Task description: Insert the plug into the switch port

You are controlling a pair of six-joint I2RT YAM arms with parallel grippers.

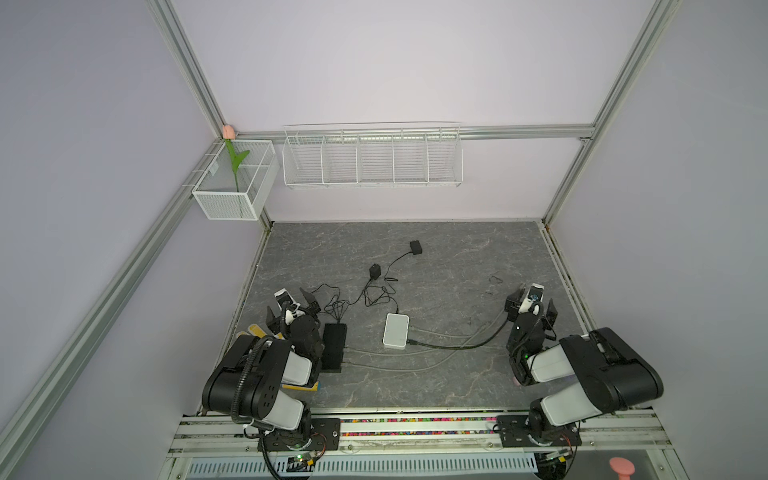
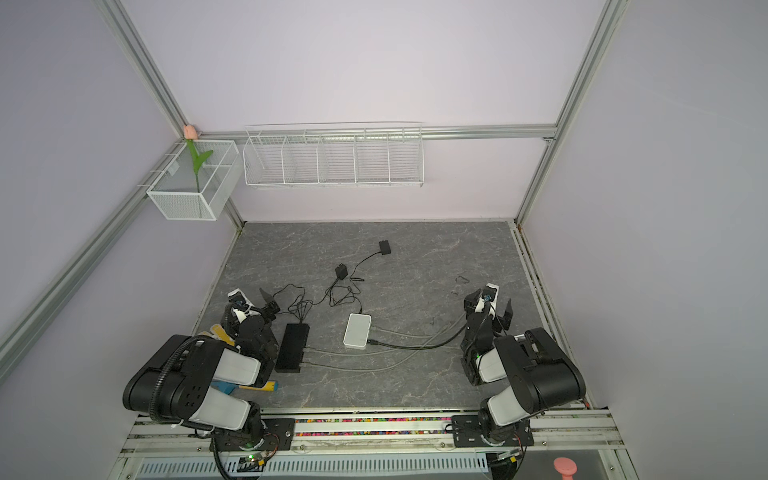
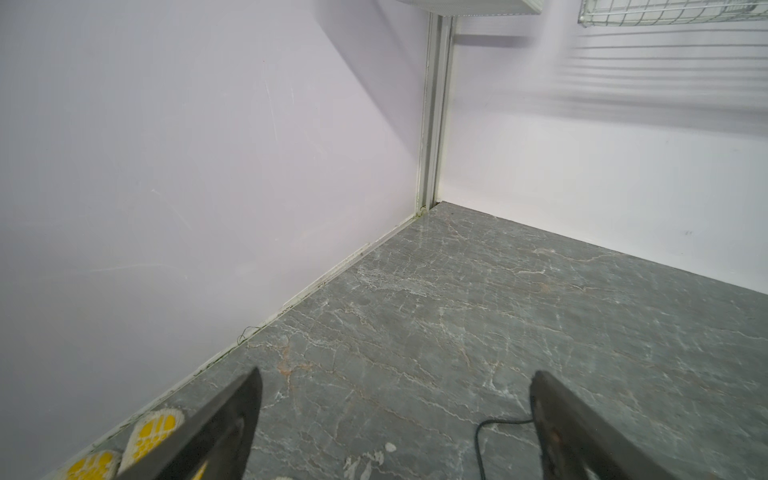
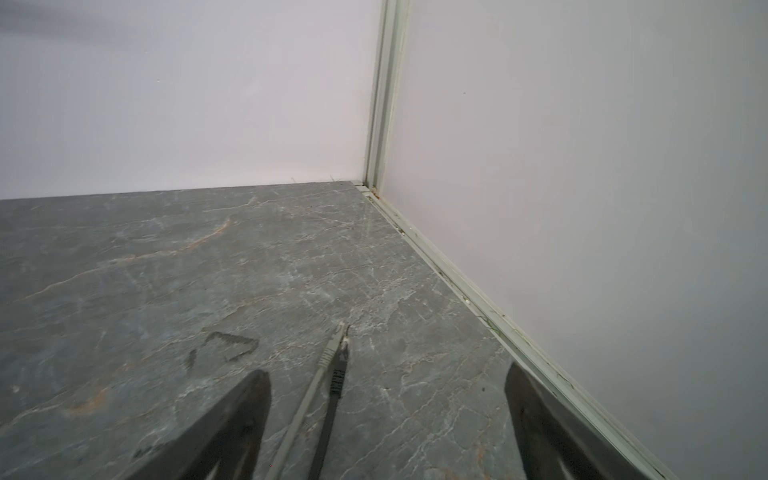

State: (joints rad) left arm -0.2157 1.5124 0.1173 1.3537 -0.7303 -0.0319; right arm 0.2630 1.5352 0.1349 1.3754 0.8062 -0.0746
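Hanging spread wide, right hand (image 4: pixel 387 370) sits near table (image 4: pixel 166 249) edge.

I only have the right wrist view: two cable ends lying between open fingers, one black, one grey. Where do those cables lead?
Observer: In both top views the black cable reaches the near right corner of a small white box in the middle.
Operator: And the grey one?
Observer: Several grey cables run on to a long black box at the left; which one is yours I cannot tell.
Operator: Is the left gripper busy?
Observer: No, the left gripper is open and holds nothing.
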